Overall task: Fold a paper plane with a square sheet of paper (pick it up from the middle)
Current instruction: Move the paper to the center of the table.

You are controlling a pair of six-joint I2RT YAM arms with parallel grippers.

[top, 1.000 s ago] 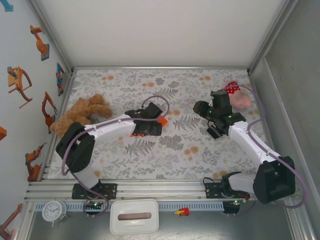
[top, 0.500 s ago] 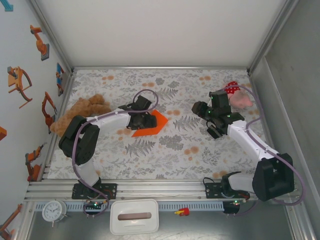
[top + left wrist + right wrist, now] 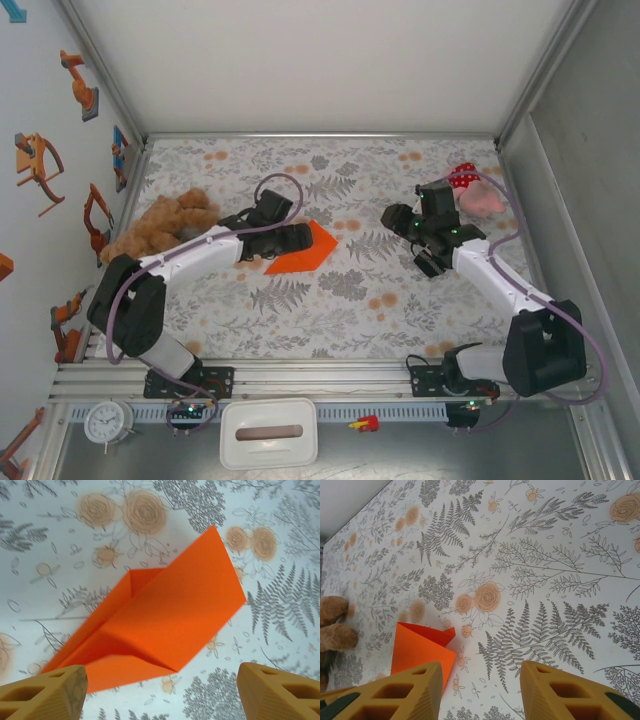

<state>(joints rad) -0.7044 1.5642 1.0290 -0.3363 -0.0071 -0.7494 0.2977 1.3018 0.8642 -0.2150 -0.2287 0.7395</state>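
The square sheet of paper point(image 3: 308, 248) is square in name only. It lies flat on the table point(image 3: 340, 310), a little to the 9 o'clock side of the middle, creased into a broad arrowhead with its tip aimed at about 2 o'clock. In the left wrist view one flap is doubled over and a crease runs along its length, but the body is wide, nothing like a slim dart. I'd guess the early folds are in and the narrowing wing folds are left, so roughly mid-job.

The left gripper point(image 3: 160, 674) hangs over the sheet's 10 o'clock side with its fingers spread wide and holds nothing; the paper lies under the gap, unpinched. The right gripper point(image 3: 480, 667) sits well apart at 3 o'clock of the paper, its jaws partly apart with only floral tabletop between them.

Every edge of the paper rests well in from the table's borders. There is bare surface between it and the right gripper, and a broad bare band toward 6 o'clock. The tight spots are at the sides — a teddy bear point(image 3: 165, 225) at 9 o'clock, near the left arm, and a red-dotted plush point(image 3: 475, 192) just beside the right wrist at its 1 o'clock, with walls close behind both
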